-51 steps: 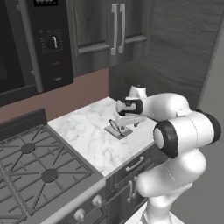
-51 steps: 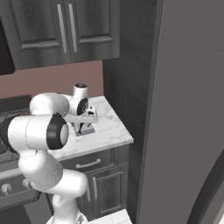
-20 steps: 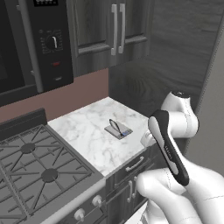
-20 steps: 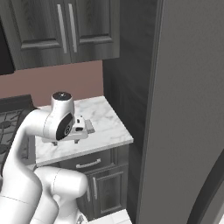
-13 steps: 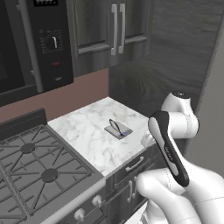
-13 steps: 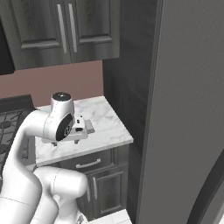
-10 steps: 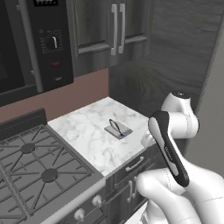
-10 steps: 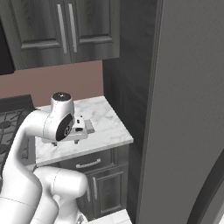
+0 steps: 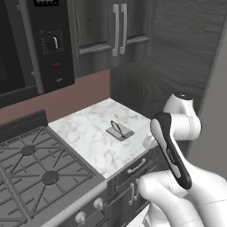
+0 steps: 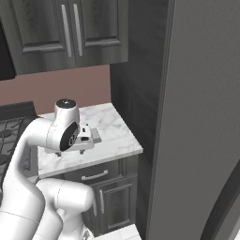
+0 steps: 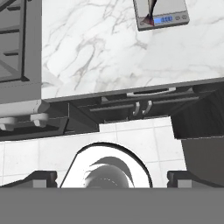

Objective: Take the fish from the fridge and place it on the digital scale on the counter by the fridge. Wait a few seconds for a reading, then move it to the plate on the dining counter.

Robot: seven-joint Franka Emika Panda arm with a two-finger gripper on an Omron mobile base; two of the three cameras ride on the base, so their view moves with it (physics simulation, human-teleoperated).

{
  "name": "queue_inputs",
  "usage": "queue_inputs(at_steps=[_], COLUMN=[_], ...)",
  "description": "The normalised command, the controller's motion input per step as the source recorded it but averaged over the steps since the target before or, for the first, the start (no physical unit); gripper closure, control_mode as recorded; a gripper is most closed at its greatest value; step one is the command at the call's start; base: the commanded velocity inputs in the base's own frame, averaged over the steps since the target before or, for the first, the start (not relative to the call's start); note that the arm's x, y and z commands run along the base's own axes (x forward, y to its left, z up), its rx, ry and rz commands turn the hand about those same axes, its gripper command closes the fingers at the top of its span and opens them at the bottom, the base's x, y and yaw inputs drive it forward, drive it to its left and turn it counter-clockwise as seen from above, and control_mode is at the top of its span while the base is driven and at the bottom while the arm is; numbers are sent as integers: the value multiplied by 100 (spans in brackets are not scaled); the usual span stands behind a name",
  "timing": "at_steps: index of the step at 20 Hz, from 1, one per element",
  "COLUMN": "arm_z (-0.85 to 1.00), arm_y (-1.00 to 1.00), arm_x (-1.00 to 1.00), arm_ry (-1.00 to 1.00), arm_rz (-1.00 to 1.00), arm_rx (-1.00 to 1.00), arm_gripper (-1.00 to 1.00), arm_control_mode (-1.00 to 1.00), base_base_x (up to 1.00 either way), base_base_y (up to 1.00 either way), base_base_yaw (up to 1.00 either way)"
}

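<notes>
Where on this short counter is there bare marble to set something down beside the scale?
The counter is bare between the stove and the digital scale, and along its front edge. The scale itself is taken by the fish. Tightest is the strip between scale and the dark side wall.

The hand view's top edge cuts off the fish (image 11: 150,11) and the digital scale (image 11: 168,13).

Soft, even light with no glare; the counter (image 9: 95,133) is brightest, the cabinets above it dim, edges slightly jagged.
</notes>
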Motion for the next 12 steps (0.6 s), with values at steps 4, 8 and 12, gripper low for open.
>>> queue_inputs(at_steps=[4, 8, 12], arm_z=[0, 0, 0], arm_y=[0, 0, 0], arm_x=[0, 0, 0], arm_ry=[0, 0, 0], arm_rz=[0, 0, 0], arm_rx=[0, 0, 0], arm_gripper=[-100, -100, -100], arm_control_mode=[-100, -100, -100], base_base_x=[0, 0, 0], base_base_y=[0, 0, 0], base_base_yaw=[0, 0, 0])
